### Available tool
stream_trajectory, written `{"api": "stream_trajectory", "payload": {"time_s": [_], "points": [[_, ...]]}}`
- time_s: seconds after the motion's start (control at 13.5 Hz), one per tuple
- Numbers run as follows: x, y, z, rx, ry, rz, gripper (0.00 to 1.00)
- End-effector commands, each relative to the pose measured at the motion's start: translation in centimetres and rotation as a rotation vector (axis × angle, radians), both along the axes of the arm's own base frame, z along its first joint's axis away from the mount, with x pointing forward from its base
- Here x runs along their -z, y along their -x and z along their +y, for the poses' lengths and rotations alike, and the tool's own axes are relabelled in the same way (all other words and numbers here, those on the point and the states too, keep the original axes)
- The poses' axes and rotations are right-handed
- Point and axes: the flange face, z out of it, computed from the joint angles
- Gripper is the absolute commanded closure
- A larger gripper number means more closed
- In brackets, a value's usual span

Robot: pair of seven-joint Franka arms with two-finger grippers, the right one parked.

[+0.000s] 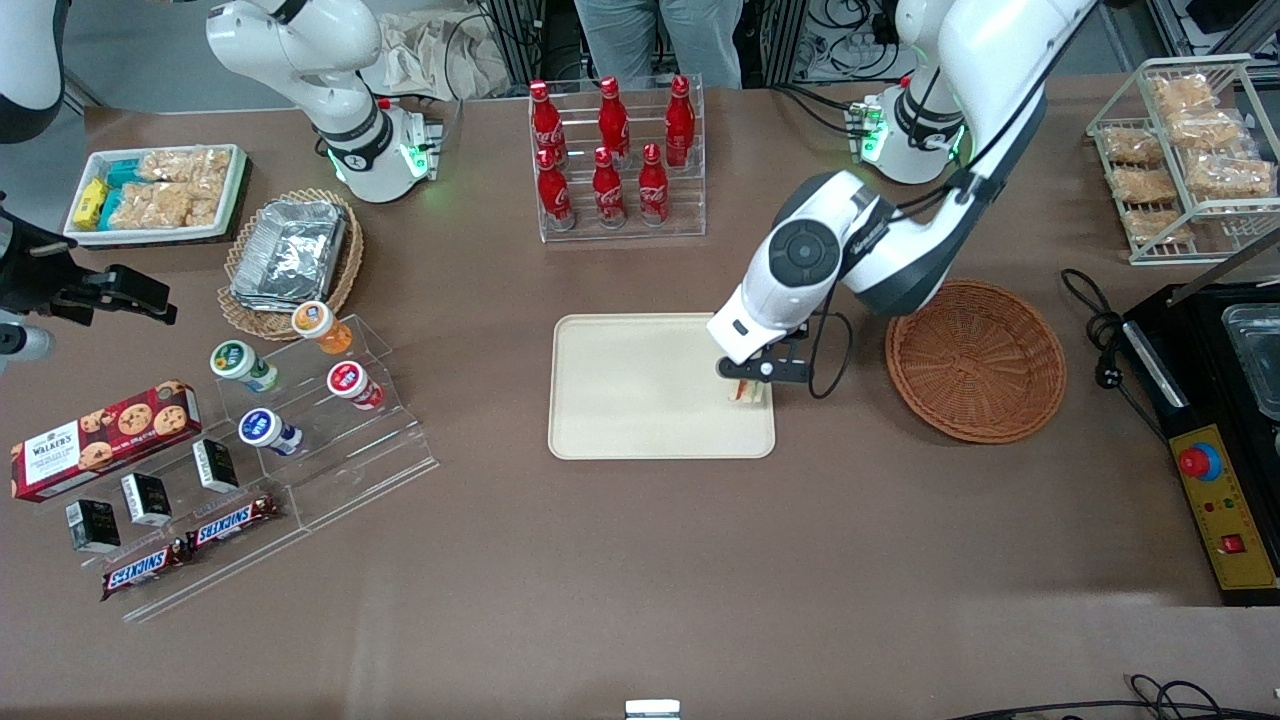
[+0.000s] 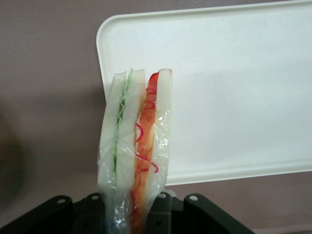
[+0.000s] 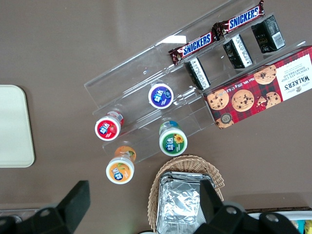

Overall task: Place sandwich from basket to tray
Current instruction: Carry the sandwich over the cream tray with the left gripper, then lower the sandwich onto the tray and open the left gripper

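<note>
Wrapped in clear film, the sandwich point(image 2: 135, 146) fills the wrist camera's close foreground, standing on edge with its cut side facing the lens: pale bread slices, a green layer between one pair and an orange-red layer between the other. Black fingers point(image 2: 161, 204) press against its outer bread faces, pinching the wedge across its thickness. That grip probably suits a soft item, since squeezing the flat bread sides spreads the load and leaves the filling layers undisturbed, and holding it upright lets it go down on a narrow edge or tip over flat once freed.

From the front camera, the gripper point(image 1: 752, 385) hangs over the corner region of the tray point(image 1: 640, 385) that lies toward the working arm's end of the tabletop point(image 1: 700, 560), with the sandwich point(image 1: 752, 392) peeking out beneath it, just inside the rim. Choosing this near corner looks deliberate: it is the part of the tray closest to the basket point(image 1: 975, 345), so the carry is short. I cannot tell whether the sandwich already touches the tray surface or sits slightly above it.

Well apart from the gripper, the reddish-brown basket shows nothing inside it, which fits the judgement that the pick and carry are finished and only the lowering and release remain. Letting go too high could make the wedge topple toward the rim.
</note>
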Motion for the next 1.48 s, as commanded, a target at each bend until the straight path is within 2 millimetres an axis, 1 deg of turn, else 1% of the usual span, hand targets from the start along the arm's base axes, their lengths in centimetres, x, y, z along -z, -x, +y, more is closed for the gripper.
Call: {"api": "stream_trajectory", "payload": {"time_s": [0.0, 0.07, 0.3, 0.37, 0.52, 0.66, 0.89, 1.03, 1.11, 1.18, 1.26, 1.33, 1.4], "points": [[3.6, -0.3, -0.4, -0.013, -0.003, -0.016, 1.00], [5.2, -0.1, -0.5, -0.037, -0.015, -0.020, 1.00], [8.0, 0.6, -0.6, -0.073, -0.047, -0.044, 1.00], [8.9, 1.0, -1.0, -0.071, -0.053, -0.047, 1.00], [9.6, 1.3, -0.9, -0.068, -0.061, -0.067, 1.00], [9.7, 1.3, -0.9, -0.061, -0.061, -0.068, 0.01], [9.5, 1.2, -0.8, -0.062, -0.062, -0.072, 0.00], [8.6, 1.0, -0.8, -0.079, -0.070, -0.086, 0.00], [6.7, 0.5, -0.5, -0.084, -0.085, -0.115, 0.00], [4.5, 0.0, 0.3, -0.099, -0.109, -0.137, 0.00], [2.7, -1.0, 1.2, -0.125, -0.114, -0.160, 0.00], [0.6, -1.5, 1.5, -0.154, -0.106, -0.171, 0.00], [-1.8, -2.7, 2.7, -0.214, -0.087, -0.182, 0.00]]}}
